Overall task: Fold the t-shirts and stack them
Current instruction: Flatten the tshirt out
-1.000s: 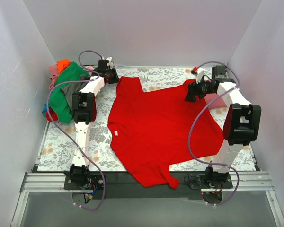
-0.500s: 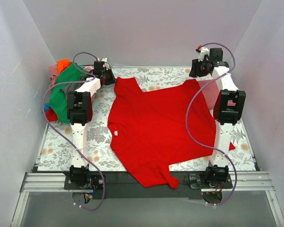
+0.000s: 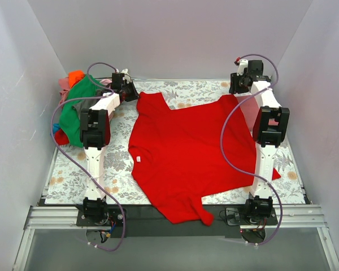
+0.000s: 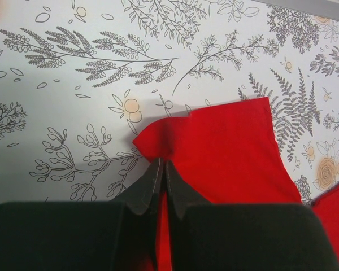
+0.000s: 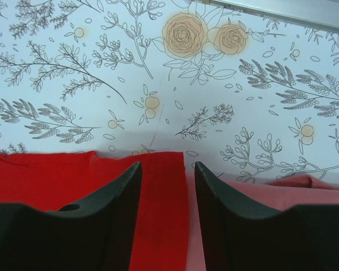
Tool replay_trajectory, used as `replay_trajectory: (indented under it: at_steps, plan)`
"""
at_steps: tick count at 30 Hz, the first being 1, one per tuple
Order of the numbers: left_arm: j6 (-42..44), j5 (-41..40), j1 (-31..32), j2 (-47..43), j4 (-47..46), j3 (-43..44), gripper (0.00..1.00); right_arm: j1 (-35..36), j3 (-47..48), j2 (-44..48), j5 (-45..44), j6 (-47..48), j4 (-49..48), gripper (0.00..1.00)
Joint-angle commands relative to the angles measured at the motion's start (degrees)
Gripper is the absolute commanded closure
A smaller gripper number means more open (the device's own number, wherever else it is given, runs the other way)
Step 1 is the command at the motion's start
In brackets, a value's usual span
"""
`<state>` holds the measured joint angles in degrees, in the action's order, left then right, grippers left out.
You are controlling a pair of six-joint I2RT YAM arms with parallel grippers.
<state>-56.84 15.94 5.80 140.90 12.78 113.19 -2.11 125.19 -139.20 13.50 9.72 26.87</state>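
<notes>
the large bright red cloth t-shirt (image 3: pixel 186 152) lies spread on the floral-clothed table (image 3: pixel 68 175). it looks soft, light and limp, so it is best pinched at its far edge. left fingers (image 4: pixel 148 186) are clenched on a fold there; right fingers (image 5: pixel 116 214) are spread above it.

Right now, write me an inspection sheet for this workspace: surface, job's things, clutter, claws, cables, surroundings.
Surface: floral table cloth, lying flat.
Job's things: bright red t-shirt spread out at centre; rose-red t-shirt beside its far right corner; green t-shirt on a heap at far left.
Clutter: nothing seen.
Claws: left claw shut on the bright red t-shirt's far left corner; right claw open, astride its far right edge.
Cables: right arm's purple cable crosses above the bright red t-shirt; left arm's purple cable loops wide.
Surroundings: plain white walls on three sides; metal rail along the near edge.
</notes>
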Motion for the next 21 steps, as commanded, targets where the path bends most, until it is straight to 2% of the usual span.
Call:
replay_trajectory:
  at_steps: [1,13,19,21]
  plan:
    - [0.24,0.75,-0.44,-3.09,-1.44,0.02,1.00,-0.35,2.34,-2.13,-0.75,-0.05,-1.38,0.51]
    - [-0.03,1.19,-0.53,-3.26,-1.44,-0.07,1.00,-0.88,3.13,-4.07,1.09,-0.40,-1.65,0.53]
    - [-0.20,1.37,-0.62,-3.44,-1.44,0.02,1.00,-1.41,2.96,-3.10,5.30,-1.80,-1.82,0.80]
    - [-0.29,1.46,-0.62,-3.53,-1.52,0.10,1.00,-1.67,2.52,-2.23,6.54,-2.50,-2.17,0.85]
